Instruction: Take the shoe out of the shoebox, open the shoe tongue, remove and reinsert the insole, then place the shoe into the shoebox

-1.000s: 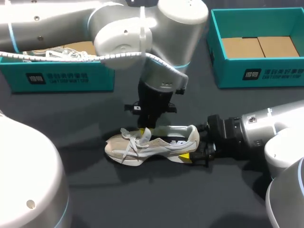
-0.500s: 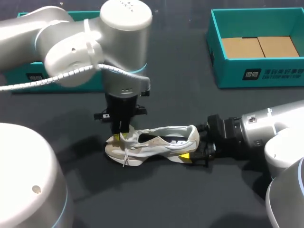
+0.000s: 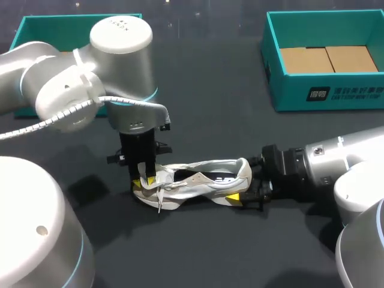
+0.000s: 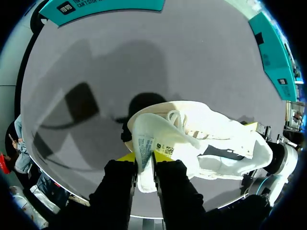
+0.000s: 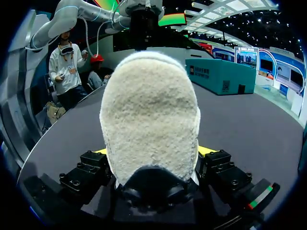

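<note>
The white shoe (image 3: 192,180) stands upright on the dark table (image 3: 228,120), outside either box and stretched between the two grippers. Its heel sits in the right gripper (image 3: 243,195), whose yellow-tipped fingers (image 5: 207,151) press on it from both sides, so that hand has a firm hold of the heel. At the far end, ahead of the right gripper, the left gripper (image 3: 146,177) comes down from above onto the front of the shoe. Its two fingers (image 4: 169,179) stand almost together with the shoe tongue (image 4: 146,143) pinched between them, the tongue folded up out of the shoe toward that hand. Loose white laces (image 4: 175,116) lie just beyond the left gripper's tips. An open teal shoebox (image 3: 336,93) stands well apart from both hands, beyond the right gripper. A second teal box (image 3: 60,18) shows behind the left arm.
</note>
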Action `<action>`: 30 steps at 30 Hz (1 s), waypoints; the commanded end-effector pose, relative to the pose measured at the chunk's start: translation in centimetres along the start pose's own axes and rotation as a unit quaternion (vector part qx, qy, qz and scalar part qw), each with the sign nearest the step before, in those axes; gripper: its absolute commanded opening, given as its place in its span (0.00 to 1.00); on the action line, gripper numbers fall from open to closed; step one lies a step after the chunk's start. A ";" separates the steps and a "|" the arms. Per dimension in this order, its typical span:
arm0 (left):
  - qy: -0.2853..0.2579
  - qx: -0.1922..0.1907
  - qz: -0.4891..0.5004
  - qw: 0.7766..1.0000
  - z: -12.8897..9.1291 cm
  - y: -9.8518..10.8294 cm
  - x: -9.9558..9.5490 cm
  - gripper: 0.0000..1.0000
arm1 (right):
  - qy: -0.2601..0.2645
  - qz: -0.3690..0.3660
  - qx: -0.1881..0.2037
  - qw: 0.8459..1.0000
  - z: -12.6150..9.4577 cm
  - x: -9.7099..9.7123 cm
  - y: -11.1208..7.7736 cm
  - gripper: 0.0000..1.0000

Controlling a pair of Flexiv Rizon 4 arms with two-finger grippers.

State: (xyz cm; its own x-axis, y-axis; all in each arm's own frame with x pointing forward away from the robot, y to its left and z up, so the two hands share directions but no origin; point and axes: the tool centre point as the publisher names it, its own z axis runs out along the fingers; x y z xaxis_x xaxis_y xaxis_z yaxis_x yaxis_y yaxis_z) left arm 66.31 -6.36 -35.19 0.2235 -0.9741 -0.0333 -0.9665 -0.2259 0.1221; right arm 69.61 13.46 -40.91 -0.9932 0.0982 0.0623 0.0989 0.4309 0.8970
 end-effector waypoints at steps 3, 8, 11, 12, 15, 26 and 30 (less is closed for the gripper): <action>-0.018 0.003 0.015 1.000 -0.4 0.2 -0.6 0.36 | 0.000 0.000 0.002 1.000 0.4 0.0 -0.1 0.00; -0.042 0.013 0.031 0.999 -1.0 0.4 -1.1 0.42 | 0.000 0.000 0.002 1.000 0.4 0.0 -0.1 0.00; -0.062 0.018 0.039 0.997 -1.0 0.4 -1.3 0.42 | 0.000 0.000 0.002 1.000 0.4 0.0 -0.1 0.00; -0.069 0.021 0.039 0.997 -1.0 0.4 -1.4 0.42 | 0.000 0.000 0.002 1.000 0.4 0.0 -0.1 0.00; -0.091 0.022 0.046 0.995 -0.7 0.3 -1.7 0.42 | 0.000 0.000 0.002 1.000 0.4 0.0 -0.1 0.00; -0.061 0.061 0.061 0.994 -4.3 -0.2 -1.9 0.42 | 0.000 0.000 0.002 1.000 0.4 0.0 -0.1 0.00; -0.016 0.086 0.093 0.992 -7.5 -0.2 -1.0 0.42 | 0.000 0.000 0.002 1.000 0.4 0.0 -0.1 0.00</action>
State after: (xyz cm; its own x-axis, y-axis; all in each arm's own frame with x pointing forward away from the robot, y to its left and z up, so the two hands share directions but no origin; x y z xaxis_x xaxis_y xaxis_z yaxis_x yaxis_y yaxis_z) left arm 68.09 -6.86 -30.82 0.0543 -0.9898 -0.1320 -0.9985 -0.0542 -0.0044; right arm 69.61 13.46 -40.92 -0.9932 0.0982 0.0626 0.0992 0.4310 0.8969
